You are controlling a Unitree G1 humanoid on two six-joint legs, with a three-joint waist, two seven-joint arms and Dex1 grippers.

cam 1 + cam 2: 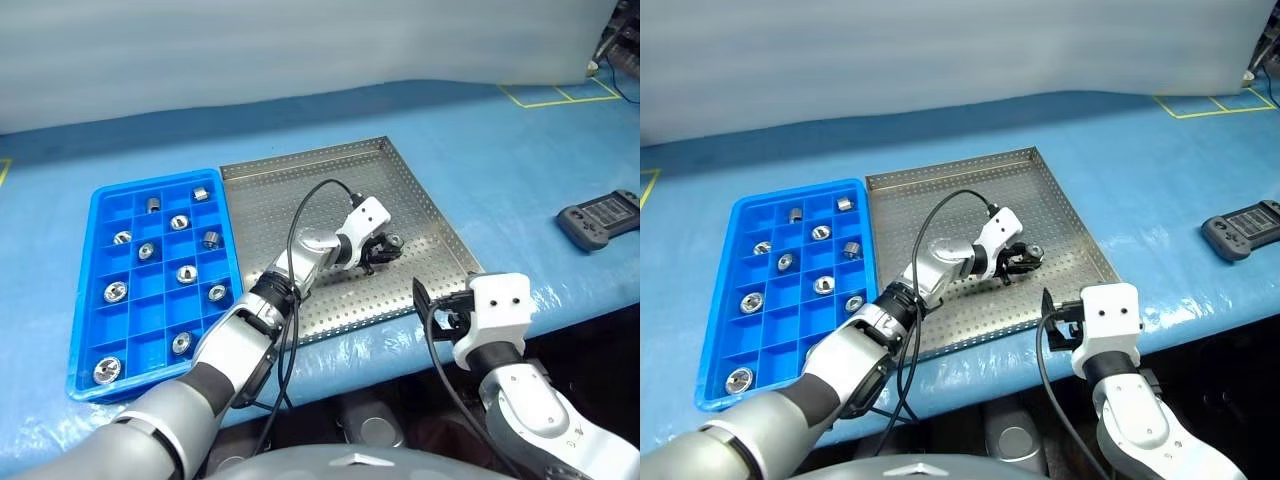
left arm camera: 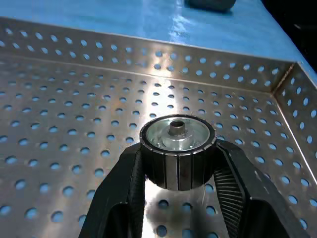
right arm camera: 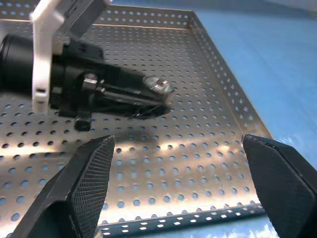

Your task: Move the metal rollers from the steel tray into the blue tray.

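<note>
- The blue tray point(image 1: 95, 230) lies at the far left, its long side just beside the steel tray point(image 1: 300, 175); about ten metal rollers point(image 1: 186, 273) sit one to a compartment, and several squares are free, among them ones along the edge nearest the steel tray
- The left gripper point(image 2: 178, 191) is clenched on one roller point(image 2: 177, 157), a finger on each side of its ribbed barrel, flange and centre hole facing up; the piece seems to hang just clear of the perforated floor, over the right half of the steel tray
- To do this step well, I would judge that the roller should clear the steel rim and the blue wall before travelling left, kept level so that it does not twist between the fingers point(image 2: 126, 198)
- Choosing a free compartment and lowering until the roller nearly rests there before letting go should keep it from bouncing onto a neighbour
- The left arm reaches forward and across the tray, elbow bent, wrist angled toward the robot's right with the gripper pointing slightly downward; a black cable point(image 1: 300, 215) loops above the forearm and should be kept clear of the tray rim
- The right gripper point(image 3: 178, 173) holds nothing, its jaws spread wide, hovering at the near right corner of the steel tray and aimed at the left gripper
- A dark handheld controller point(image 1: 600, 218) lies on the blue cloth at the far right, well apart
</note>
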